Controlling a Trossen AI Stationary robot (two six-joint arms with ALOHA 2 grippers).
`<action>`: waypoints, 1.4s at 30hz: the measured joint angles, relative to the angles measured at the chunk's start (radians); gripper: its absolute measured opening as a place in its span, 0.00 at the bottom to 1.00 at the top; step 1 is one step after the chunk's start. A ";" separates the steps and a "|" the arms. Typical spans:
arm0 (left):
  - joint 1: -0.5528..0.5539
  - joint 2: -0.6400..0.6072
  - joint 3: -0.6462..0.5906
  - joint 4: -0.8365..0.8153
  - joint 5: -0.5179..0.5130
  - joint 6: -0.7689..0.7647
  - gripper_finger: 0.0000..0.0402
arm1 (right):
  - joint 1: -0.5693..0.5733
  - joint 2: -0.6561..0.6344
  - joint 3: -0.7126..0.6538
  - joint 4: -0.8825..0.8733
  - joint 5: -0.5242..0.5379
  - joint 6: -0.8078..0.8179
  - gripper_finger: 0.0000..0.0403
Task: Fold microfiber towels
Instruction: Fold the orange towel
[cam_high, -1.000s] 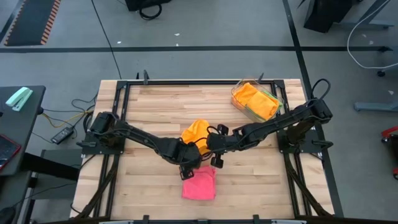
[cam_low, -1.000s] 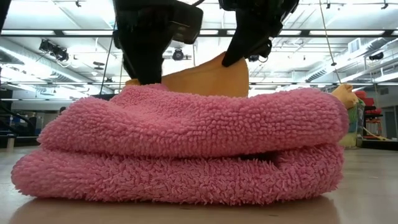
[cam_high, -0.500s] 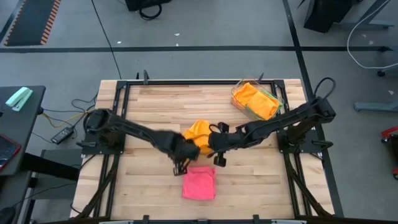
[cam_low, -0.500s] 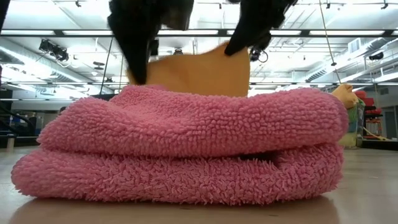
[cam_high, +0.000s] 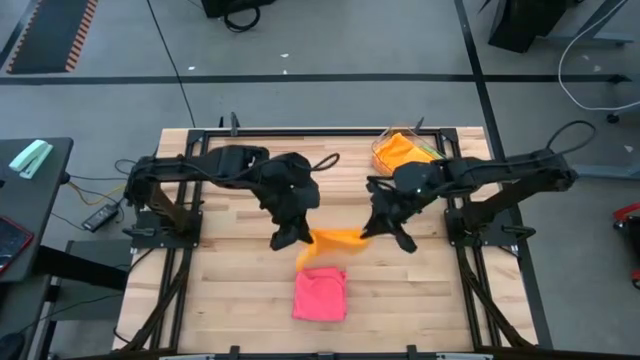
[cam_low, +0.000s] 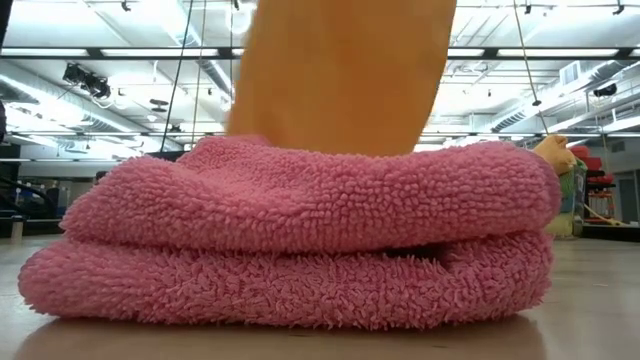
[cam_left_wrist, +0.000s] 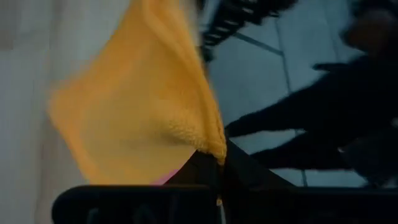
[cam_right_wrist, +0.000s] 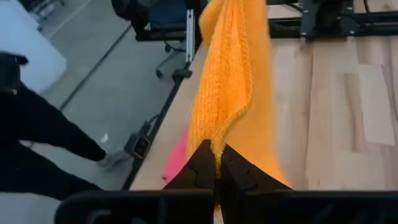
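Now both arms hold an orange towel (cam_high: 338, 240) stretched between them above the middle of the table (cam_high: 230, 290). The left gripper (cam_high: 290, 238) is pinched tight on the towel's left corner, and the right gripper (cam_high: 374, 232) is clamped on its right corner, so the cloth hangs down between them. Just nearer than it, a folded pink towel (cam_high: 320, 294) lies flat on the wood. At the far right, a clear tray (cam_high: 384, 159) holds more orange and green towels (cam_high: 400, 148).

Orange towel (cam_high: 337, 240) hangs stretched above the folded pink towel (cam_high: 320, 296).
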 joint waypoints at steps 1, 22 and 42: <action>0.000 0.007 0.012 0.002 0.015 0.025 0.02 | 0.003 0.000 0.000 -0.009 -0.004 -0.016 0.01; 0.342 0.029 0.033 -0.241 -0.422 0.424 0.02 | -0.449 0.103 0.041 0.089 0.184 -0.628 0.01; -0.166 0.031 -0.483 0.318 -0.329 -0.096 0.07 | -0.017 0.257 -0.120 -0.033 0.069 -0.392 0.01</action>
